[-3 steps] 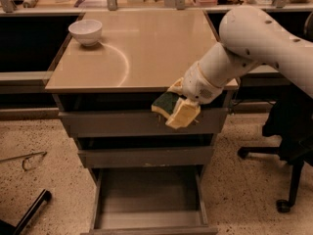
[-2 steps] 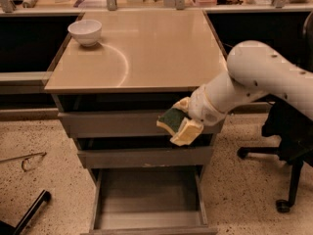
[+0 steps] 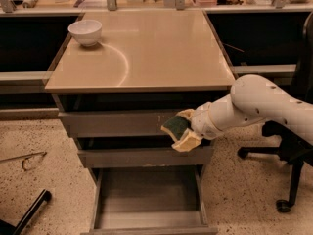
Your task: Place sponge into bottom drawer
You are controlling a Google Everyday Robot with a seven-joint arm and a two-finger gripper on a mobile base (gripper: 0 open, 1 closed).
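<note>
Above open bottom drawer, end effector clamped on sponge, slightly lower than before; green face seemingly leftward.

My arm reaches in from the right edge, the white forearm sloping down and leftward to the wrist. The tool sits just right of centre in my view, pointing left, with its two fingers clamped above and below the sponge.

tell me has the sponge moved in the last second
Yes. The sponge, held in the gripper, has dropped from level with the top drawer to just above the middle drawer front, nearer the open bottom drawer.
</note>
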